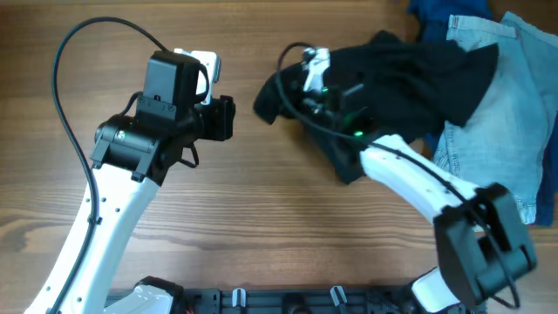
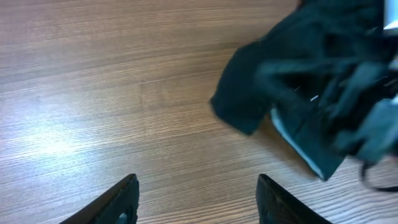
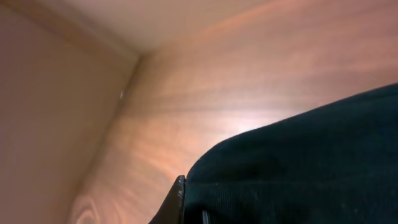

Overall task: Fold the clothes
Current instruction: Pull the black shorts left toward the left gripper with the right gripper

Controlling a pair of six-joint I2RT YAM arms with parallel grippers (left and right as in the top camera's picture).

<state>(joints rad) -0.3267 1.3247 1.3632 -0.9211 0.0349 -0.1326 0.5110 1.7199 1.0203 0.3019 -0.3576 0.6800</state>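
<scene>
Wood-grain planks make up the surface, lit brightly enough to throw a glare patch in the left wrist view. The black shorts lie bunched in a heap at the upper right of the surface, one edge overlapping the light-blue denim shorts beside them, with a royal-blue garment just behind at the far edge. In the left wrist view a strip of pale inner waistband shows along the near edge of the black heap. The right pincer is in the air, holding up the left part of the heap, its wrist uncovered above the cloth; its fingers are together and clamped on the black shorts, whose fabric fills the lower right of the right wrist view against the one visible fingertip. The left pincer hangs over bare wood to the left of the heap, its fingers apart, holding nothing and not touching the cloth.
</scene>
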